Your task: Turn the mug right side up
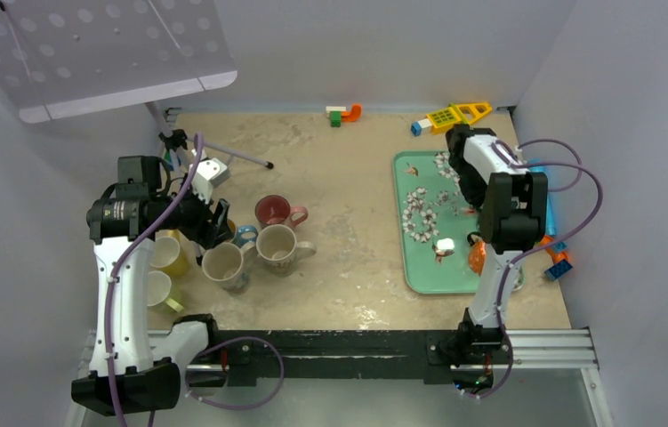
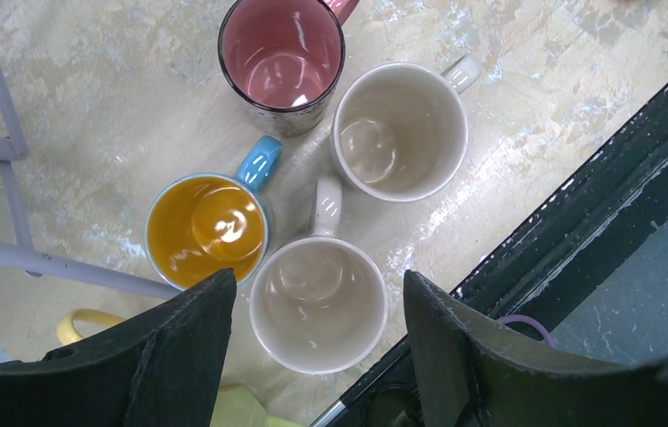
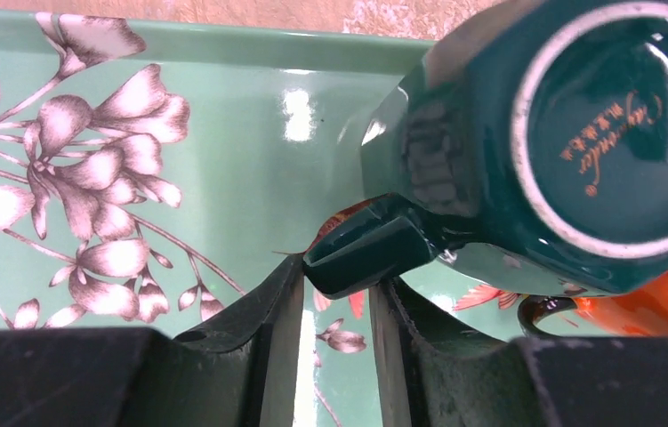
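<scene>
A dark green mug (image 3: 579, 151) lies on the green flowered tray (image 3: 223, 133) with its base toward the right wrist camera, so it is not upright. My right gripper (image 3: 334, 276) is shut on its handle (image 3: 366, 253), one finger on each side. In the top view the right arm (image 1: 499, 191) hides this mug. My left gripper (image 2: 317, 285) is open and empty, hovering above an upright white mug (image 2: 317, 307); it shows at the left in the top view (image 1: 214, 222).
Upright mugs cluster at the left: a maroon one (image 1: 274, 211), two white ones (image 1: 277, 247), a blue one with an orange inside (image 2: 207, 229), and yellow ones (image 1: 167, 253). An orange object (image 1: 477, 256) sits on the tray (image 1: 419, 267). Toys (image 1: 450, 116) lie at the back.
</scene>
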Available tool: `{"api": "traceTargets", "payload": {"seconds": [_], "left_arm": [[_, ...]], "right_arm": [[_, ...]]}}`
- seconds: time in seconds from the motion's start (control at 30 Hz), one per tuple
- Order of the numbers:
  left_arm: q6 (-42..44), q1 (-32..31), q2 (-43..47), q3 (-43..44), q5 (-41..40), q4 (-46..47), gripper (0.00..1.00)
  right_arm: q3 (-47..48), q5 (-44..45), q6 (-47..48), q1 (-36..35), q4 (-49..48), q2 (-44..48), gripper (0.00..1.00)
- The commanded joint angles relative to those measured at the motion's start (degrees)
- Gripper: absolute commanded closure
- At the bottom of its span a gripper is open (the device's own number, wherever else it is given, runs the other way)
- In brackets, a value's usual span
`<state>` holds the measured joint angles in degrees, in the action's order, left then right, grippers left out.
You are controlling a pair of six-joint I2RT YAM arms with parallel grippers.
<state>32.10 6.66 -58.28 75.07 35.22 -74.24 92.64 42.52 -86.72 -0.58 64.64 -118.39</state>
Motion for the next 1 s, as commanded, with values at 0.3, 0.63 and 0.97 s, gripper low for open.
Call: {"api": "traceTargets", "payload": {"seconds": [0.3, 0.63, 0.97], "left_arm": [[0.04, -0.25, 0.2, -0.64, 1.64, 2.15, 0.27], [-0.69, -0.28, -0.37, -0.1, 2.78, 2.23, 0.27], [-2.05, -0.24, -1.9, 0.97, 5.15, 2.06, 0.27]], "right_arm": [[-8.84, -0.11, 13.11, 0.45, -14.54, 7.72, 0.97], [-18.33, -12.79, 35.39, 0.42, -38.32, 17.41, 1.0], [-19.92, -23.91, 44.55, -1.65, -46.99, 19.73, 1.0]]}}
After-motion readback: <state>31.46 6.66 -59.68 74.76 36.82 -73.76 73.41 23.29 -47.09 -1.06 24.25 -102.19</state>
